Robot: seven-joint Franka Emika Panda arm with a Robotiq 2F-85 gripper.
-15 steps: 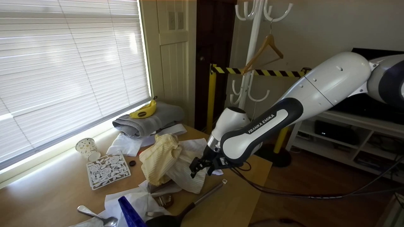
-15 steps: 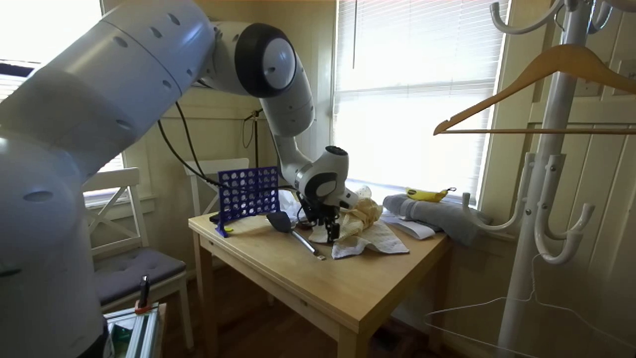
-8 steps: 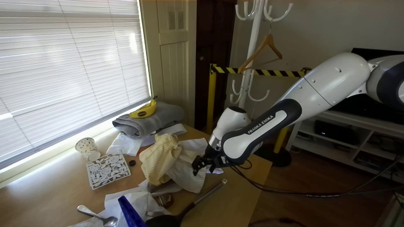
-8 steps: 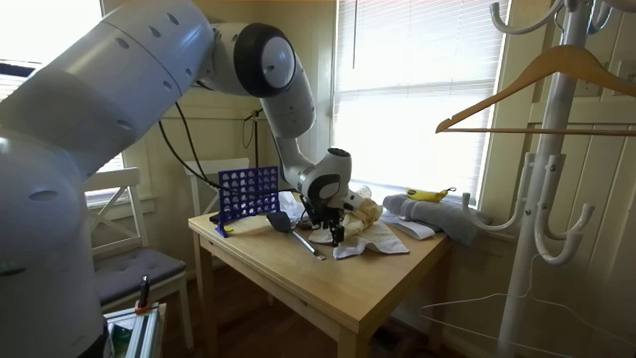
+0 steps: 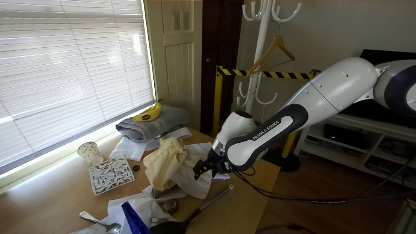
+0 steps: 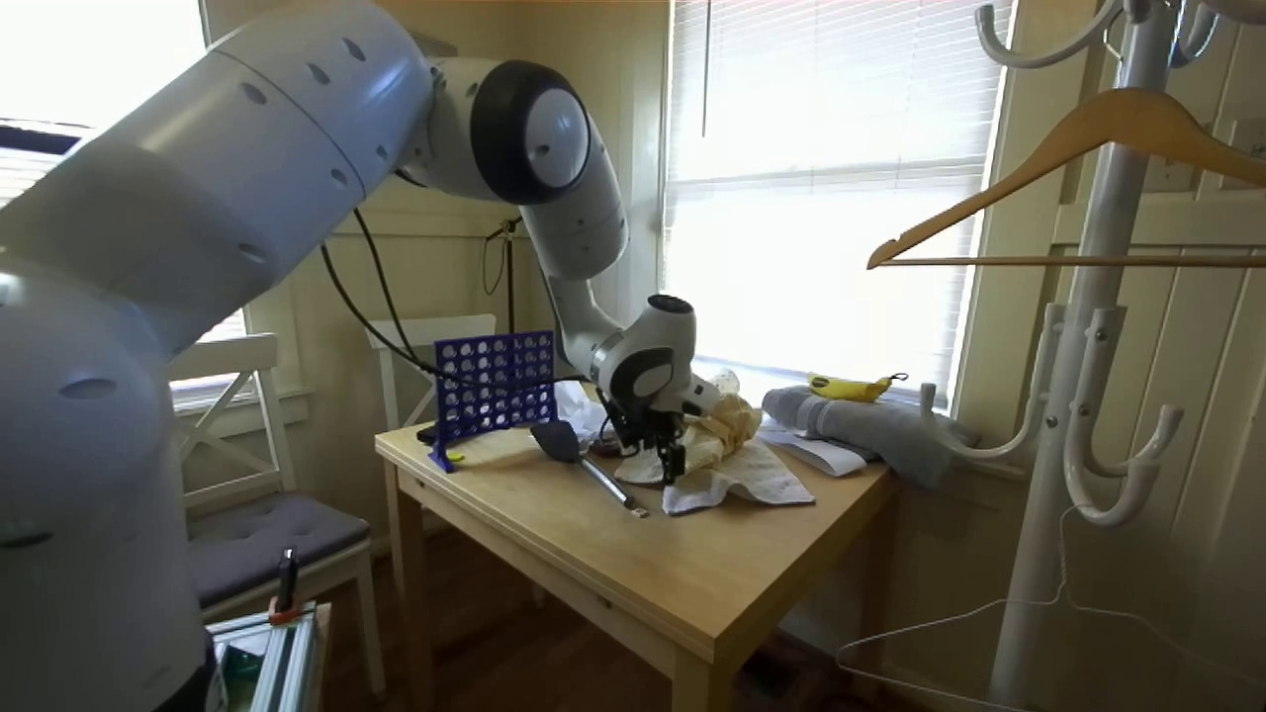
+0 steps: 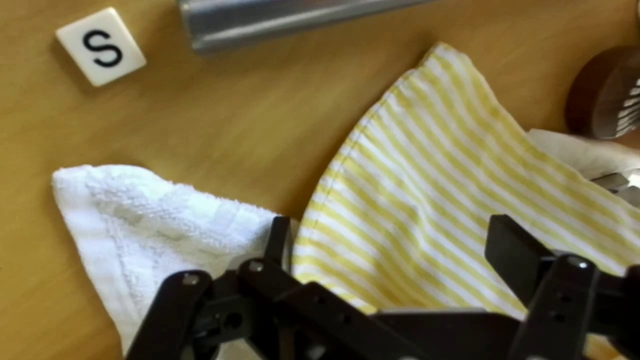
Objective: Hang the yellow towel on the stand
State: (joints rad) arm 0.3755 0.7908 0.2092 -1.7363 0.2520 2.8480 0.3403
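The yellow-and-white striped towel (image 5: 165,161) lies crumpled on the table, also in an exterior view (image 6: 730,420). It fills the middle of the wrist view (image 7: 425,190). My gripper (image 7: 390,230) is open, with its fingers spread above the towel's striped edge. Nothing is pinched between the fingers. In both exterior views the gripper (image 5: 205,172) (image 6: 673,463) is low beside the towel; whether it touches the cloth cannot be told. The white stand (image 5: 262,35) (image 6: 1034,554) has curved hooks and stands beyond the table. A wooden hanger (image 5: 278,40) (image 6: 1128,111) hangs from it.
A white cloth (image 7: 165,220) lies beside the striped towel. A letter tile (image 7: 100,46) and a spatula (image 5: 213,199) lie near. A rolled grey towel (image 5: 169,120) carries a yellow banana pouch (image 5: 149,113). A blue grid frame (image 6: 495,386) stands on the table (image 6: 613,554).
My gripper has shifted only slightly beside the towel, and the upper arm has dropped a little. The wooden hanger and the wire hanger below sway slightly. The towel has not visibly moved.
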